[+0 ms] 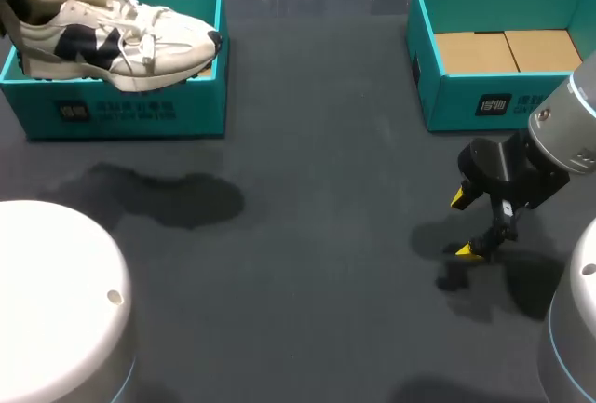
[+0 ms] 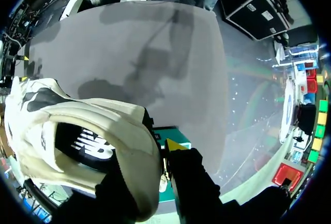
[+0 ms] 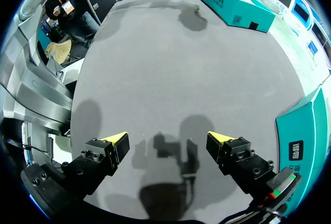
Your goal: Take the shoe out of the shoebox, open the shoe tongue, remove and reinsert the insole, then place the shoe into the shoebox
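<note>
- Shoe over far left box; only left wrist view shows left gripper pinching its heel
- Right gripper spread wide over table near right box

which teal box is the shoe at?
The far-left teal cardboard shoebox: the white-and-navy sneaker is held in the air by the left gripper. The far-right teal box holds only tan cardboard panels.

One white shoe, two teal shoeboxes and two robot arms are in view.
</note>
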### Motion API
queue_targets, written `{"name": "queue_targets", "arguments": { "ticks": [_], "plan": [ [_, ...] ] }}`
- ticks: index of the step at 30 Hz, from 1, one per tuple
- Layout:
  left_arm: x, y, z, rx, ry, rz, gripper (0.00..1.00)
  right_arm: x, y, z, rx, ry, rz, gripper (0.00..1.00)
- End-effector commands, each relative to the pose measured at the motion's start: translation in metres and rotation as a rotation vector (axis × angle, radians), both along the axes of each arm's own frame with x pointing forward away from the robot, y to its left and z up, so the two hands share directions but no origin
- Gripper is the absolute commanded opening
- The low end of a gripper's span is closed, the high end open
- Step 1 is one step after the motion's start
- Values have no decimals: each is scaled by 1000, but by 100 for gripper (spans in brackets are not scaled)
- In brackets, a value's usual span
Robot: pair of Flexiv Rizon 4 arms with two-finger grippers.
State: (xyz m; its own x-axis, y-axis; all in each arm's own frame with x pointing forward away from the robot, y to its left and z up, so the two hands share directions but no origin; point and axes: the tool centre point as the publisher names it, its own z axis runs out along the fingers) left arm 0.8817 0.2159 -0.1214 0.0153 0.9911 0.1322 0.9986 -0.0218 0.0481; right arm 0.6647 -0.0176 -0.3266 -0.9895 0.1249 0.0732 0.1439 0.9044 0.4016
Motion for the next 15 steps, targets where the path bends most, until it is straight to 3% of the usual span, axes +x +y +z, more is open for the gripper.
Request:
{"name": "queue_targets", "arguments": {
  "ticks": [1, 10, 15],
  "plan": [
    [-9, 2, 1, -4, -66, -9, 0, -2, 0, 1, -1, -2, -1, 100],
    [-9, 2, 1, -4, -66, -9, 0, -2, 0, 1, -1, -2, -1, 100],
    [-49, -27, -9, -8, -38, 18, 0, -2, 0, 1, -1, -2, -1, 100]
  ]
}}
